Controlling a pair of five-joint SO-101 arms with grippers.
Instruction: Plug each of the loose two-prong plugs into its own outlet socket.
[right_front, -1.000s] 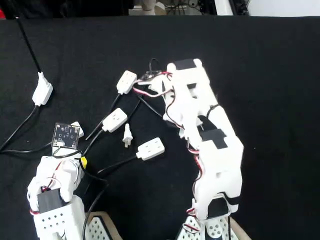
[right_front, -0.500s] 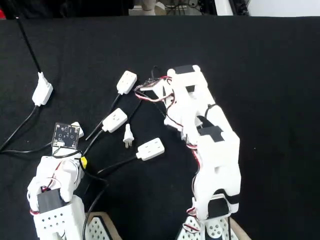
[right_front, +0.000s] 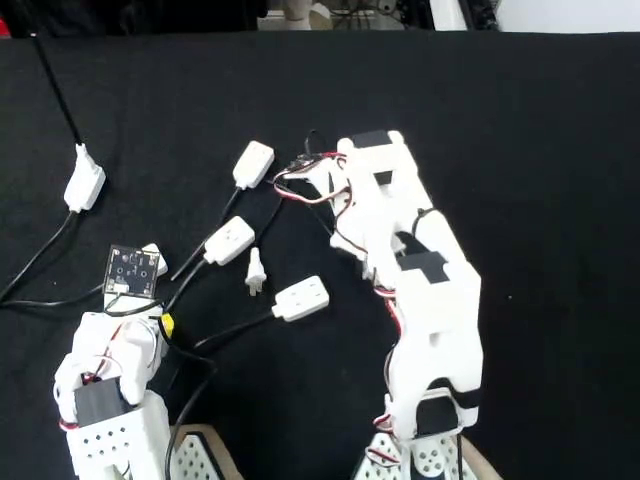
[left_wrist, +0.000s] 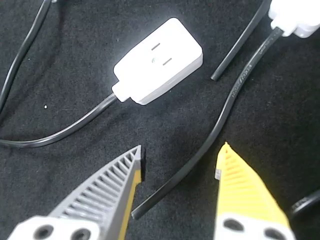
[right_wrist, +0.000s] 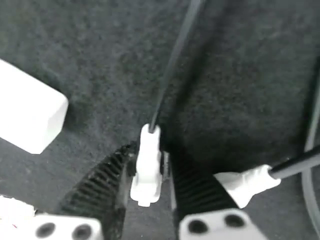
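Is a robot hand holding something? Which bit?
The right gripper pinches a white plug by its body's sides. The left gripper holds nothing.

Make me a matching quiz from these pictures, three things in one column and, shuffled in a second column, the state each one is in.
Things
1. Left arm's jaws
2. Right arm's jaws
3. White rectangular plastic outlet socket

States
A. Shut on a small white plastic plug
B. Lying on the black cloth, both slots empty
C. Open above a black cord

Pairs: 1-C, 2-A, 3-B
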